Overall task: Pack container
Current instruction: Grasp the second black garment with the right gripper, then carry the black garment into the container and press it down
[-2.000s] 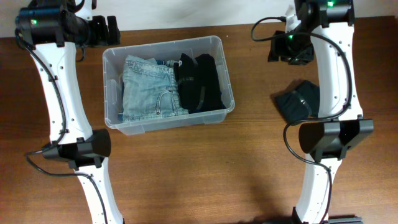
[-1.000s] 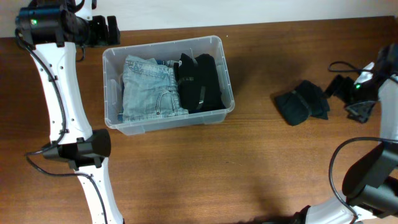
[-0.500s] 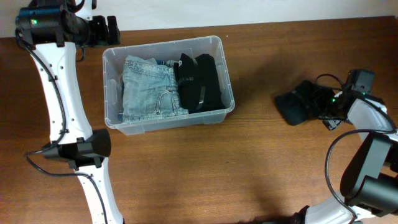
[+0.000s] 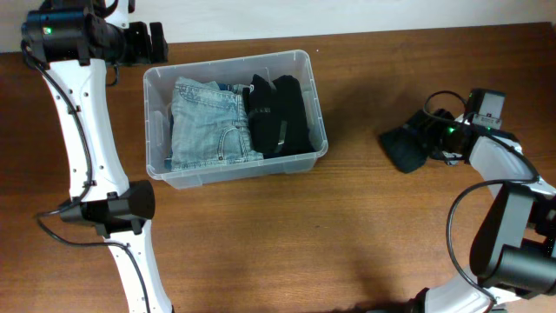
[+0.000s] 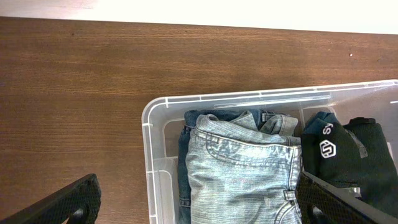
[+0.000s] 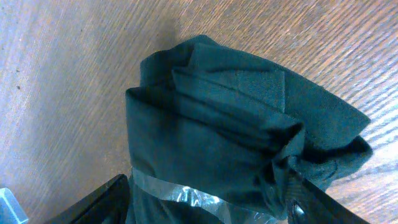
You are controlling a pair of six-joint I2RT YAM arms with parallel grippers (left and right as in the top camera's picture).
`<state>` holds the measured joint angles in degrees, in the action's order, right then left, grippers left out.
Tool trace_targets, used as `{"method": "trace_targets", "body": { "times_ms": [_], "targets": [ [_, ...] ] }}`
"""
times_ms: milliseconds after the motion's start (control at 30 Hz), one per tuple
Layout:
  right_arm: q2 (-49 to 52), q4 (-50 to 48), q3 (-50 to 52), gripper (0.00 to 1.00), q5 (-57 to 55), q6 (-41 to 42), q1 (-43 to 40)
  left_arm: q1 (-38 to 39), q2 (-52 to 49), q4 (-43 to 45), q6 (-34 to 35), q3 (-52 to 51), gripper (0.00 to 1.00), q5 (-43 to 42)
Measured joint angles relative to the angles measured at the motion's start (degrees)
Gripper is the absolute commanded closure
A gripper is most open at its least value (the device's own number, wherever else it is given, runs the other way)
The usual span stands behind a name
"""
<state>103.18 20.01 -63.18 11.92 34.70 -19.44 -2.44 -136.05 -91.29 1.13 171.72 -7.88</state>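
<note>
Pre-grasp on dark garment (image 4: 404, 149), right of container (image 4: 300, 59).
Right end effector (image 6: 208, 196) held released astride it for pickup; left end effector (image 4: 156, 41) parked released, far-left.

Robot lab: wooden table (image 4: 365, 235), white wall (image 4: 261, 13)

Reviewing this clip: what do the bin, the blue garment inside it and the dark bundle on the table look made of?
The container: clear, glossy moulded plastic; its contents show through the walls. The blue garment: faded denim, with visible weave, seams and pocket stitching. The dark bundle: matte, soft cloth creased in folds; the fibre is unclear.
</note>
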Motion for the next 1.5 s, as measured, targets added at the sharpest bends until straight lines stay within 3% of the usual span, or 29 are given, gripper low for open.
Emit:
{"method": "trace_targets", "body": {
  "times_ms": [167,267,333,367,567,700,900,1133,1333,1500],
  "targets": [
    [2.64,0.11,0.00,0.44,-0.48,-0.02,0.15,0.00,0.00,0.00,0.00,0.00,0.01,0.00],
    [3.19,0.79,0.00,0.63,-1.20,-0.26,0.15,0.00,0.00,0.00,0.00,0.00,0.00,0.00],
    [3.41,1.46,0.00,0.90,-1.38,-0.31,0.15,0.00,0.00,0.00,-0.02,0.00,0.01,0.00],
    [3.61,2.05,0.00,0.96,-1.49,-0.26,0.15,0.00,0.00,0.00,-0.02,0.00,0.01,0.00],
    [3.61,2.71,-0.07,0.96,-0.98,-0.90,0.15,0.00,0.00,0.00,0.00,0.00,0.01,0.00],
    [3.15,9.75,-2.45,0.96,0.76,-3.04,0.17,0.00,0.00,0.00,-0.02,0.00,0.01,0.00],
    [-1.62,24.06,-15.45,0.96,4.57,-9.11,0.35,0.00,0.00,0.00,0.00,0.00,0.01,-0.02],
    [-7.17,32.13,-27.45,0.96,9.79,-12.94,0.92,0.00,0.00,0.00,-0.02,0.00,0.01,0.00],
    [-7.37,32.70,-32.24,0.96,19.67,-17.44,8.22,0.00,0.00,0.00,0.00,0.00,0.01,-0.02],
    [-7.61,26.62,-37.44,0.96,24.63,-22.73,23.37,0.00,0.00,0.00,-0.02,0.00,0.01,0.00]
  ]
}}
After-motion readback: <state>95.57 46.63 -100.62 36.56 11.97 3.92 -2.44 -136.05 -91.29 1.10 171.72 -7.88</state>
